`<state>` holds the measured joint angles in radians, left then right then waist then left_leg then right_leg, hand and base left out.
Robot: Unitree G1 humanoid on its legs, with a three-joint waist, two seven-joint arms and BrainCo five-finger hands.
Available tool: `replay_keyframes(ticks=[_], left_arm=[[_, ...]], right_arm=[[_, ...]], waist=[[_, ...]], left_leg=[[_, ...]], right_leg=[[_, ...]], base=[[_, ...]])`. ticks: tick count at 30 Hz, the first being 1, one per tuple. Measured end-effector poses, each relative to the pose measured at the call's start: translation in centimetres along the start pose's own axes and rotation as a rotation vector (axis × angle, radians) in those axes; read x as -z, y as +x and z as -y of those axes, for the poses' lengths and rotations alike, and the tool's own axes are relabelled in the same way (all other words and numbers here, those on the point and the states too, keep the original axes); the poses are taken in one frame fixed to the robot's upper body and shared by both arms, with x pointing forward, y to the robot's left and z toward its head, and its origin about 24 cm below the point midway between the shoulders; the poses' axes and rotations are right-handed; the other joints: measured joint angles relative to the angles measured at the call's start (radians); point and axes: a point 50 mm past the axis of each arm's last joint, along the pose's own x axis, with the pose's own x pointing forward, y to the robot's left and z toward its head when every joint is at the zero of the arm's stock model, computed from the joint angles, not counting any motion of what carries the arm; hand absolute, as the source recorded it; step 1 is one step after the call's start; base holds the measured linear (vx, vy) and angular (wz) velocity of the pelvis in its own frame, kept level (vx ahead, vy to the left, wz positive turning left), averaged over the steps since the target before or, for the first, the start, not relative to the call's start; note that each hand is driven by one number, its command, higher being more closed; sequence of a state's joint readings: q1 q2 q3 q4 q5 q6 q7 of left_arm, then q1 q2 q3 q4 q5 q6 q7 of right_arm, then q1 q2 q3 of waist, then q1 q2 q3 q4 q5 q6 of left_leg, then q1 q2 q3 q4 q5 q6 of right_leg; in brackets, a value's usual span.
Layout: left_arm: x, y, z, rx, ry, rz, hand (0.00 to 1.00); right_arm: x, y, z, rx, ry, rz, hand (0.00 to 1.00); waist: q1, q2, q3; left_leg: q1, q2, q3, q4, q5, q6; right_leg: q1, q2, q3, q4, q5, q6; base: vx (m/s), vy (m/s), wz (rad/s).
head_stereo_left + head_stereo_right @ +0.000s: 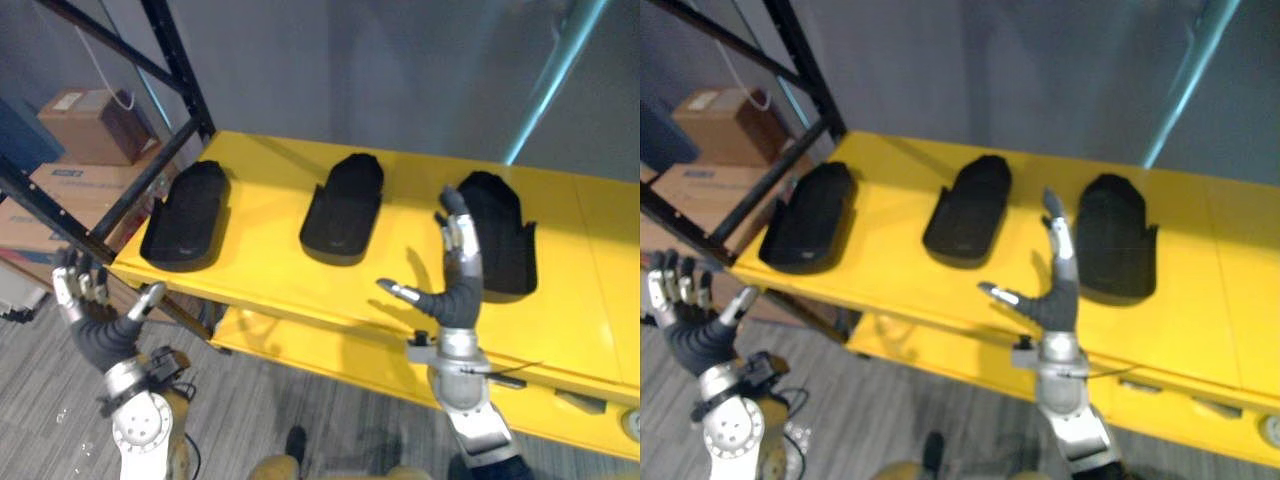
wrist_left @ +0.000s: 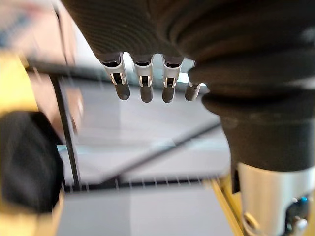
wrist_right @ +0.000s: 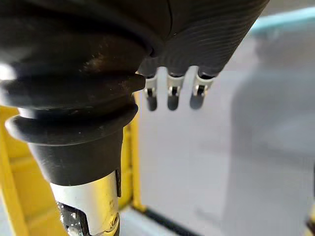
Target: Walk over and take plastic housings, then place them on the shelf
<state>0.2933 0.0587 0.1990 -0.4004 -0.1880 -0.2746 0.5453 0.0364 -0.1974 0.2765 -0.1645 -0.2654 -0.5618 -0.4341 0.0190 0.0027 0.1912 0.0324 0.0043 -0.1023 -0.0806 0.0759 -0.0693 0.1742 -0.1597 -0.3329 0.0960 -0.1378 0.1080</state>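
Three black plastic housings lie in a row on the yellow shelf (image 1: pixel 270 270): the left housing (image 1: pixel 187 213), the middle housing (image 1: pixel 344 207) and the right housing (image 1: pixel 497 233). My right hand (image 1: pixel 455 285) is raised in front of the shelf's edge, between the middle and right housings, open with fingers straight up and thumb spread, holding nothing. My left hand (image 1: pixel 92 312) hangs lower, off the shelf's left corner and below it, open and empty. In the left wrist view the fingers (image 2: pixel 142 81) point toward the rack, with a black housing (image 2: pixel 27 167) on yellow beside them.
A black metal rack frame (image 1: pixel 175 60) rises at the shelf's left end with diagonal braces. Cardboard boxes (image 1: pixel 90 125) are stacked behind it on the left. A lower yellow shelf (image 1: pixel 330 355) shows beneath. A grey wall stands behind; grey plank floor lies below.
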Motion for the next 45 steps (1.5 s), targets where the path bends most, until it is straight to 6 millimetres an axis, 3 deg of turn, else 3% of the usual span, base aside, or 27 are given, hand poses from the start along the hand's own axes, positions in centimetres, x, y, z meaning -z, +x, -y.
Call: replay_keyframes(ticks=[9,23,26,35,40,45], left_arm=[[4.0,-0.7,-1.8,-0.19,0.058,-0.197,0.0],[8.1,-0.1,-1.4,-0.451,0.084,-0.302,0.0],[7.9,0.3,-1.0,-0.475,0.068,-0.289,0.0],[8.6,0.7,-0.5,-0.476,0.079,-0.303,0.0],[8.3,2.0,-0.3,-0.453,0.101,-0.265,0.0],[8.2,2.5,0.4,-0.309,0.102,-0.275,0.0]], right_arm=[[1.1,-1.4,-0.4,-0.042,0.001,-0.101,0.0],[2.2,-3.5,0.4,-0.112,0.007,-0.219,0.0],[2.4,-3.8,1.3,-0.122,-0.008,-0.241,0.0],[2.2,-3.9,1.8,-0.172,-0.026,-0.245,0.0],[2.3,-3.8,2.1,-0.186,-0.04,-0.246,0.0],[2.1,-3.8,2.7,-0.188,-0.061,-0.242,0.0]], waist=[[-0.005,-0.009,-0.02],[-0.04,-0.006,-0.043],[-0.063,0.002,-0.04],[-0.078,0.026,-0.031],[-0.089,0.029,-0.021],[-0.092,0.028,0.023]], left_leg=[[-0.015,0.008,0.01,-0.007,0.013,0.002],[0.003,0.039,0.109,-0.007,0.027,0.0],[-0.002,0.039,0.112,-0.007,0.033,-0.001],[-0.003,0.039,0.126,-0.005,0.036,-0.001],[0.0,0.039,0.143,-0.001,0.036,-0.001],[0.002,0.04,0.157,-0.001,0.035,-0.001]], right_leg=[[-0.028,0.005,0.013,0.01,0.008,-0.01],[-0.073,0.026,0.117,0.012,0.049,-0.015],[-0.086,0.025,0.126,0.015,0.045,-0.02],[-0.104,0.023,0.151,0.039,0.043,-0.018],[-0.133,0.02,0.174,0.084,0.034,-0.014],[-0.16,0.017,0.193,0.119,0.006,-0.02]], base=[[-0.05,-0.012,-0.04],[-0.06,0.001,-0.22],[-0.07,0.003,-0.07],[-0.01,0.001,-0.05],[0.01,0.0,-0.1],[-0.03,-0.004,-0.08]])
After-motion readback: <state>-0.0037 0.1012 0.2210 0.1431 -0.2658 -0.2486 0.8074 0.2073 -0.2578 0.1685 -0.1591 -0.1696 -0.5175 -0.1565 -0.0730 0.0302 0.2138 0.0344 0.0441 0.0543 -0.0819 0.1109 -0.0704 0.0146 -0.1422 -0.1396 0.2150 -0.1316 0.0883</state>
